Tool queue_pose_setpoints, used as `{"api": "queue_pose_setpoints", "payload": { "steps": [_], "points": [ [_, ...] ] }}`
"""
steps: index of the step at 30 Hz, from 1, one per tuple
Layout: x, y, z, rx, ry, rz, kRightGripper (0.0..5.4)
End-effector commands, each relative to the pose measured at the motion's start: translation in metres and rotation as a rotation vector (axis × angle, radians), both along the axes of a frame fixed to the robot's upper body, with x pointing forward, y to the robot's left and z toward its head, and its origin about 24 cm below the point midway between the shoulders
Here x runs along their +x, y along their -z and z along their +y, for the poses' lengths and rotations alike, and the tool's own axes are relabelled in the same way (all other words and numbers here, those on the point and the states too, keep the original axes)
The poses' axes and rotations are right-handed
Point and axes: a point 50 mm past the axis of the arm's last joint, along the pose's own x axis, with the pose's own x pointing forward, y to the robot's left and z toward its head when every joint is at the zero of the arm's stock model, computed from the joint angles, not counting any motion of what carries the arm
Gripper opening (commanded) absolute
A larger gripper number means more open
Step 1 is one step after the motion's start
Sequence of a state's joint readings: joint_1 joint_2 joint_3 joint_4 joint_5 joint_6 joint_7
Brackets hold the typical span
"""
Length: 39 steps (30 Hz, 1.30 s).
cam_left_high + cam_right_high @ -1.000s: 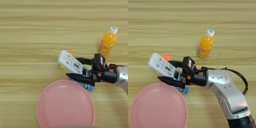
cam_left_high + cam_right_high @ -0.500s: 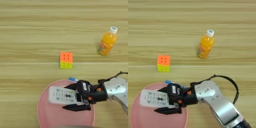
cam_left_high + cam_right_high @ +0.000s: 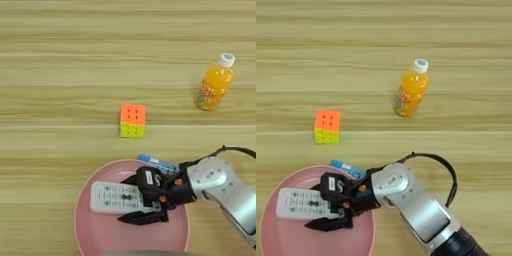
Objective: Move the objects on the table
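The white remote point(image 3: 112, 197) lies flat inside the pink plate point(image 3: 82, 227). My right gripper point(image 3: 127, 199) reaches in from the right, its two black fingers point(image 3: 331, 182) closed on the long edges of the remote's right end. The colour cube point(image 3: 132, 120), orange on top and yellow-green in front, sits on the table point(image 3: 50, 75) above the plate. At the right, the orange juice bottle point(image 3: 214, 87) with its white cap stands upright on the wood.
A small blue and white tube point(image 3: 157, 162) lies against the plate's upper right rim, partly behind my wrist. My silver forearm point(image 3: 421, 205) and a black cable loop cross the lower right.
The remote was carried from beside the cube down and left onto the pink plate, uncovering the cube. Over the last half second it sank lower and lies flatter.
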State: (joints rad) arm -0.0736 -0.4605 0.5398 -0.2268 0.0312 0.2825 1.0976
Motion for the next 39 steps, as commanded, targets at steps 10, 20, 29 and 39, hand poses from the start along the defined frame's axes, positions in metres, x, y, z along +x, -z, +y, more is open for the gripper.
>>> {"api": "queue_pose_setpoints", "payload": {
  "steps": [10,20,29,39],
  "points": [
    [0.014,-0.023,0.001,0.094,0.039,-0.087,4.44],
    [0.02,-0.06,-0.004,0.303,0.071,-0.087,5.38],
    [0.049,-0.105,-0.028,0.535,0.275,-0.143,5.38],
    [0.087,-0.104,-0.033,0.506,0.57,-0.242,5.38]
  ]
}}
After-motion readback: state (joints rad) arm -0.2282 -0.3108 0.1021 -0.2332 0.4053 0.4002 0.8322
